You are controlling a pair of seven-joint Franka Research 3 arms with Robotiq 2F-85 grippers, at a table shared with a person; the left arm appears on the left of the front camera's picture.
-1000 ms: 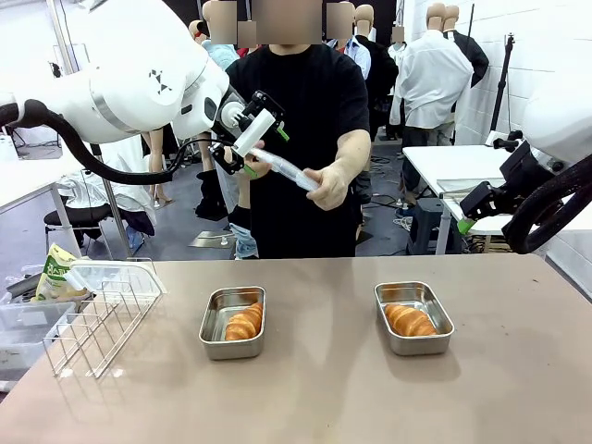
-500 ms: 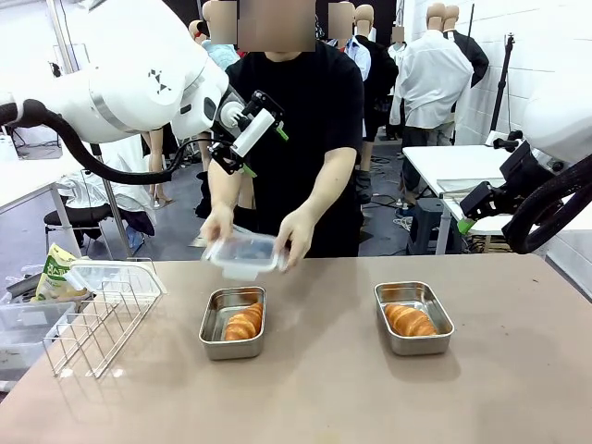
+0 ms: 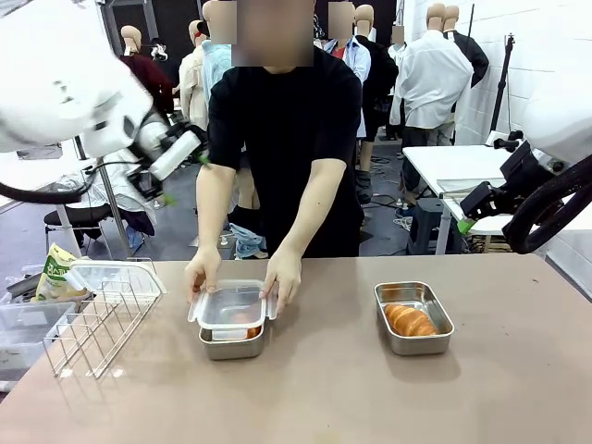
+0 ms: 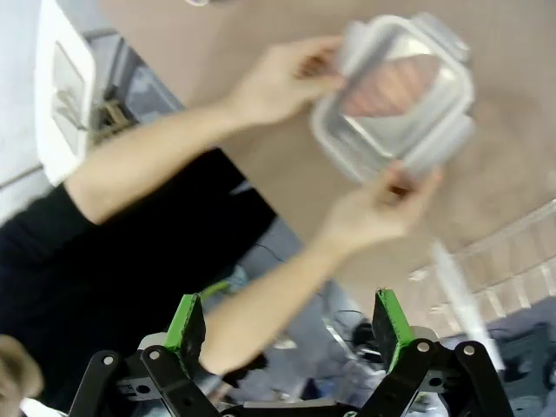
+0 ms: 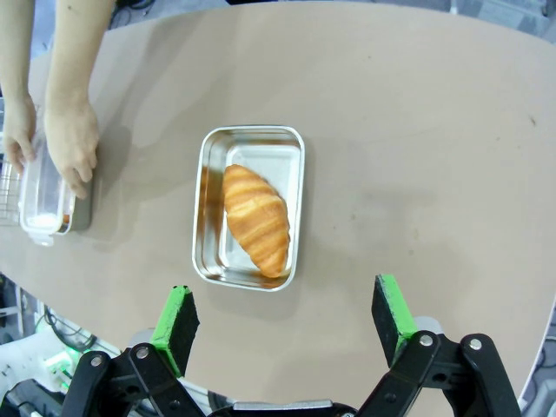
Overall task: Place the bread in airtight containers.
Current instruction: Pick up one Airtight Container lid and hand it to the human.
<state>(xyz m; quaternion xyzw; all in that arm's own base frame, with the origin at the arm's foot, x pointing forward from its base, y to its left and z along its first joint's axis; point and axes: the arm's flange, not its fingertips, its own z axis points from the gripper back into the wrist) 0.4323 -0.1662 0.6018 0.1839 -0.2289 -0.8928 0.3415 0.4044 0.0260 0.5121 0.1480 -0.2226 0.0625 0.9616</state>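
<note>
Currently person's hands [image 3: 282,277] press lid [image 3: 231,303] onto left container [image 3: 231,348] to seal it; right container [image 3: 446,326] w/ croissant [image 3: 409,320] unlidded; L pincer [image 4: 288,317] & R pincer [image 5: 287,317] spread, held clear.

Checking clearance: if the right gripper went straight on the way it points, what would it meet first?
Probably the golden-brown croissant lying in the open rectangular stainless-steel tub; it sits almost centred ahead of the open jaws of the right gripper, though depth is unclear.

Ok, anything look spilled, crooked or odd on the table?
Nothing spilled or damaged. The person's hands hold a lid on one tub; the other tub sits open, croissant lying inside.
</note>
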